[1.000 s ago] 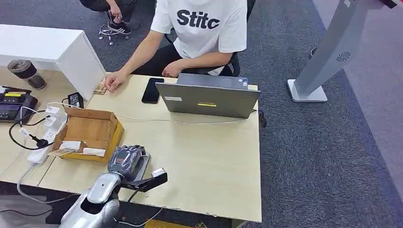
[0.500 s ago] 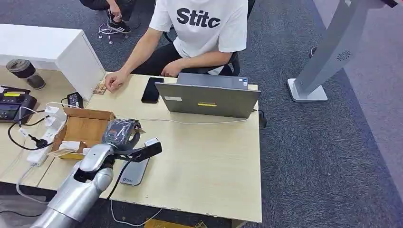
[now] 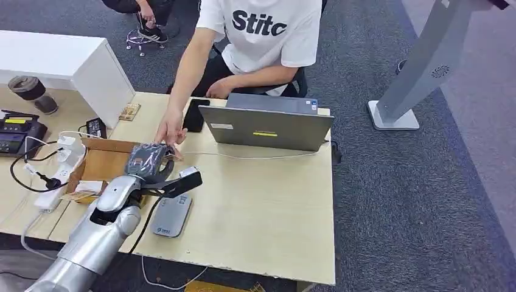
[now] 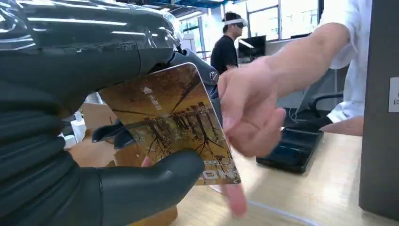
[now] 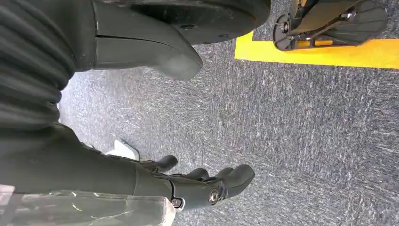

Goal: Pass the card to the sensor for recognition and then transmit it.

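The left hand (image 4: 94, 141) grasps the brown-and-gold printed plastic card (image 4: 174, 125) between thumb and fingers. The card carries a small white arrow and white characters near one corner, too small to read; large pale characters along the opposite edge are partly hidden. In the head view the left hand (image 3: 148, 161) is raised above the light wood-grain surface (image 3: 268, 201), beyond the flat grey rounded card sensor (image 3: 171, 214), which bears a small unreadable mark at its near end. A person's hand (image 3: 171, 131) reaches to the card, fingertips at its far edge.

The person's white T-shirt (image 3: 261, 30) reads "Stitc" in black letters. The grey laptop (image 3: 266, 125) shows a yellow sticker and a white label on its lid. A black phone (image 3: 193, 115) lies beside the laptop. An open cardboard box (image 3: 106, 164) sits just left of the hand.

The right portion of the surface, from the sensor to the right edge, is open.

The right hand (image 5: 188, 183) hangs over grey carpet (image 5: 306, 132), fingers loosely apart, holding nothing.
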Controlling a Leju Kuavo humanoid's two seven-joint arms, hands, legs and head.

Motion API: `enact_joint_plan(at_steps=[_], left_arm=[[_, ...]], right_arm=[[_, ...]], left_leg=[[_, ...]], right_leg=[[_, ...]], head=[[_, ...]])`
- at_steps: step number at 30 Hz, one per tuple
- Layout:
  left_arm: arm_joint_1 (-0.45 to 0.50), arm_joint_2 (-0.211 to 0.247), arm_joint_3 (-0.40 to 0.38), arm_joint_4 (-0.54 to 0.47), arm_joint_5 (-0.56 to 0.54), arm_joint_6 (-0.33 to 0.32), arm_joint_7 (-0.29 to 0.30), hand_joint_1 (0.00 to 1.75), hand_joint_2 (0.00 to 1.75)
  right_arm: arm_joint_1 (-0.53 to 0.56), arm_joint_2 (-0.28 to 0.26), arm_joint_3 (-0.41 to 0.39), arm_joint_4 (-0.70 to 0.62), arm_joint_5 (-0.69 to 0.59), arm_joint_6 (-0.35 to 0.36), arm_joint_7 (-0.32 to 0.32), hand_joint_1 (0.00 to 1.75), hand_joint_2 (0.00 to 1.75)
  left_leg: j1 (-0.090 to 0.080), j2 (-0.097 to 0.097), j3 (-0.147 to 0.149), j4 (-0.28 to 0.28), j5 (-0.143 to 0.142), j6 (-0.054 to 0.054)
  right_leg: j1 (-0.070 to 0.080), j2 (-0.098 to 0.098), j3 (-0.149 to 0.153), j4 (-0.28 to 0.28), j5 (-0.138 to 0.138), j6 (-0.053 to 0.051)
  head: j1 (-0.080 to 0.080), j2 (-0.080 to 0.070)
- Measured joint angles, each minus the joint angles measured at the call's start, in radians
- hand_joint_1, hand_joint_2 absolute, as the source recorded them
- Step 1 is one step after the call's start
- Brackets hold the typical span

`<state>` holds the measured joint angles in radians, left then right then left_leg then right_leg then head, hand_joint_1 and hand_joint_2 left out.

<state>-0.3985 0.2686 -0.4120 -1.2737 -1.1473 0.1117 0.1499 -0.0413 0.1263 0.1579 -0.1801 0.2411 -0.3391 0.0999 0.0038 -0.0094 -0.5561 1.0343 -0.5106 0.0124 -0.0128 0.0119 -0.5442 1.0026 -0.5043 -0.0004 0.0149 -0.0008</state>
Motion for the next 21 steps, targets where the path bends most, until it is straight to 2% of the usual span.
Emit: enact_joint_plan(at_steps=[4, 7, 14, 21], left_arm=[[0.000, 0.009, 0.002, 0.000, -0.114, 0.072, 0.063, 1.75, 1.75], [0.001, 0.014, 0.011, 0.000, -0.155, 0.102, 0.085, 1.75, 1.75], [0.000, 0.020, 0.023, 0.000, -0.167, 0.111, 0.095, 1.75, 1.75], [-0.005, 0.027, 0.048, -0.001, -0.269, 0.143, 0.131, 1.75, 1.75]], right_arm=[[0.000, 0.000, 0.000, 0.000, 0.013, 0.000, 0.001, 0.00, 1.75], [0.001, 0.000, -0.001, 0.000, 0.013, 0.000, 0.002, 0.00, 1.75], [0.001, 0.000, -0.002, 0.000, 0.013, 0.000, 0.002, 0.00, 1.75], [0.001, 0.000, -0.002, 0.000, 0.016, 0.005, 0.011, 0.00, 1.75]], left_leg=[[0.000, 0.000, 0.000, 0.000, 0.000, 0.000], [0.000, 0.000, 0.000, 0.000, 0.000, 0.000], [0.000, 0.001, 0.000, 0.000, 0.000, 0.000], [0.000, 0.007, 0.000, 0.000, -0.001, 0.001]], right_leg=[[0.000, 0.000, 0.000, 0.000, 0.000, 0.000], [0.000, 0.000, 0.000, 0.000, 0.000, 0.000], [0.000, 0.002, 0.000, 0.000, 0.000, 0.000], [0.000, 0.008, -0.002, 0.000, 0.000, 0.000]], head=[[0.000, 0.000], [0.000, 0.000], [0.000, 0.000], [0.000, 0.000]])
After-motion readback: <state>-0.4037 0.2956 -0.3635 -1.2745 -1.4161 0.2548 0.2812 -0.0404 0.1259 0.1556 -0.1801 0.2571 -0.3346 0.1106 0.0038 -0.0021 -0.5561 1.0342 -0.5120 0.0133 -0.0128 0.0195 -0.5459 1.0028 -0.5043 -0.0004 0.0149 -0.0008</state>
